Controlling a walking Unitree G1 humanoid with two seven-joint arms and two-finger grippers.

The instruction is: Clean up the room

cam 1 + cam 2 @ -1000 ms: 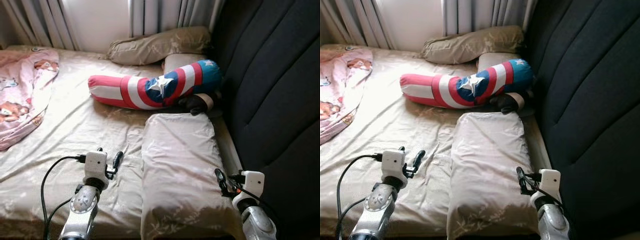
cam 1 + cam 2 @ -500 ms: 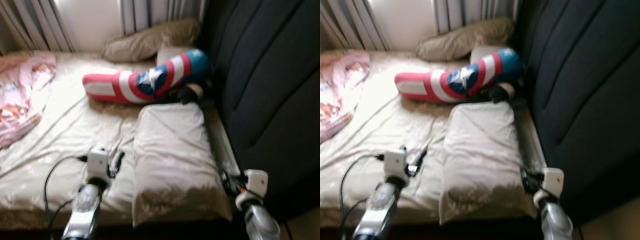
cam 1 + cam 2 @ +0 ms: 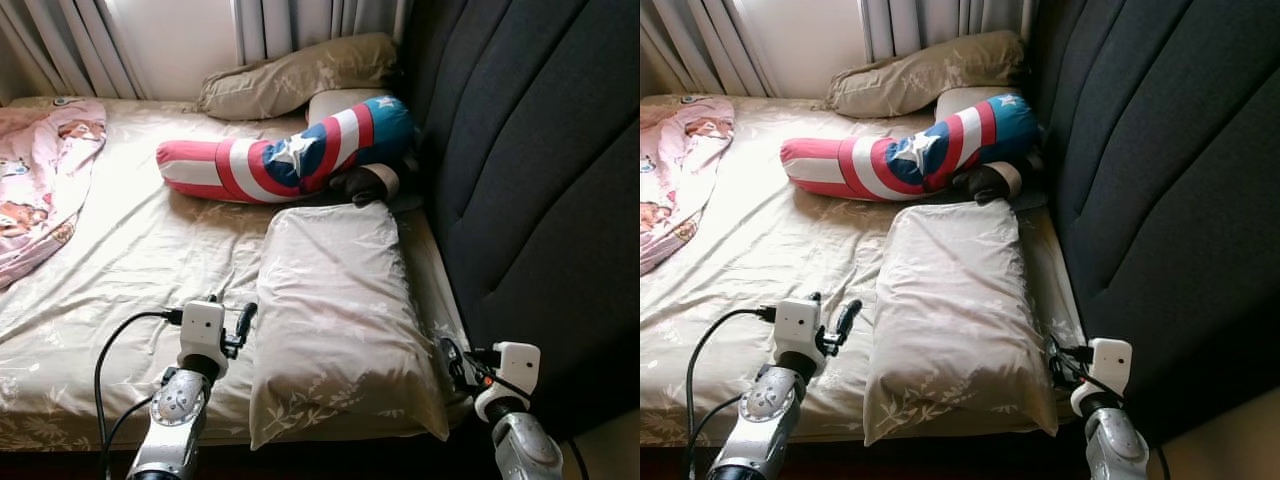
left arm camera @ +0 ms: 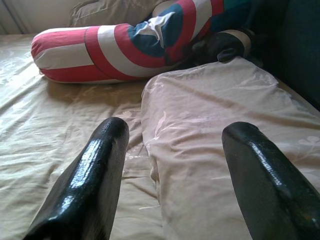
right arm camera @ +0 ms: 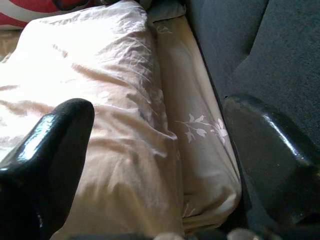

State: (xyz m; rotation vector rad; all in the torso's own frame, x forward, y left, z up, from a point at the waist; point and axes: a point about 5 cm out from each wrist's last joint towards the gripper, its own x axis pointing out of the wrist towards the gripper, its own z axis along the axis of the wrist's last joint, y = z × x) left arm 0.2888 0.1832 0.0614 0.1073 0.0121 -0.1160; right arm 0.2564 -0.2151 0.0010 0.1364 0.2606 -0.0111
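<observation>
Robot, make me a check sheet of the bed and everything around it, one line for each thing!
Surface: bed with beige leaf-print sheet, wrinkled.
Job's things: long beige pillow lying beside the headboard; red, white and blue star bolster lying across the bed beyond it; second beige pillow by the curtains.
Clutter: pink bear-print blanket bunched on the robot's left; dark round item tucked under the bolster, unclear what.
Grippers: left gripper jaws open, facing the long pillow's edge; right gripper jaws open, near the pillow's headboard side.
Cables: black cable looping from the left wrist.
Surroundings: dark padded headboard; grey curtains.
</observation>
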